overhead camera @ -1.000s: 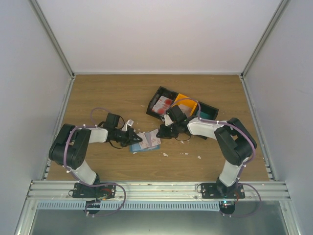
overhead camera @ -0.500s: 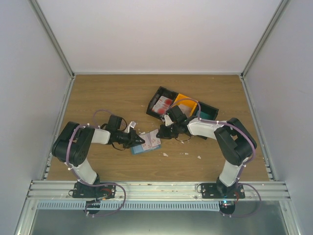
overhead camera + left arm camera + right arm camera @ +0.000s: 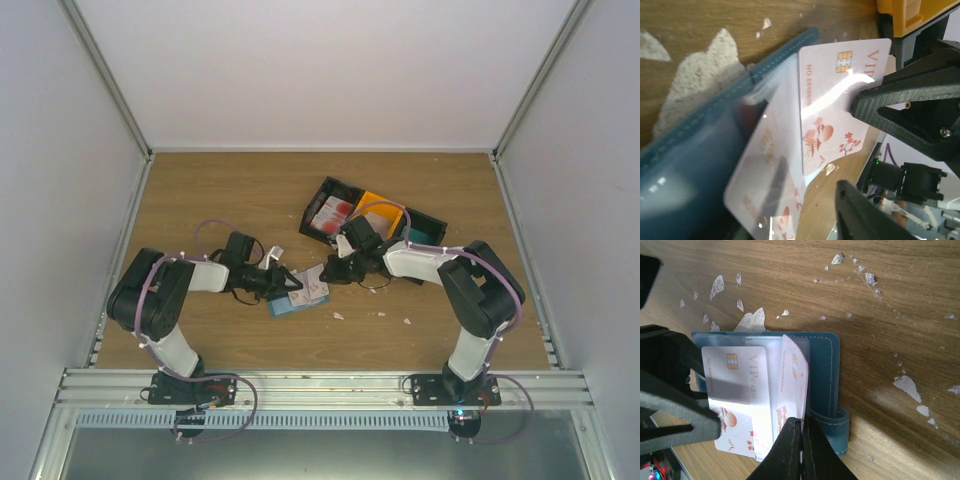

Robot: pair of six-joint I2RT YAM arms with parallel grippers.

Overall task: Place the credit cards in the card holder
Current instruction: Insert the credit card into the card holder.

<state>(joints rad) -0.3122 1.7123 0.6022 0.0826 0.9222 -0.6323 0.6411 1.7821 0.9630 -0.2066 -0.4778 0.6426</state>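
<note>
The blue card holder [image 3: 821, 371] lies open on the table [image 3: 880, 305], a white card [image 3: 740, 375] with red blossoms half inside its clear pocket. The right gripper [image 3: 797, 440] pinches the pocket's edge. The left gripper [image 3: 850, 145], clamped a moment ago, now stands with its jaws parted around the card.

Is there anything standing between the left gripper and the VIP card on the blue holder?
Nothing visible. The VIP card lies between the parted fingers of the left gripper, on the open card holder. The right gripper is shut on the card holder's clear pocket edge, beside the card, not in the way.
</note>
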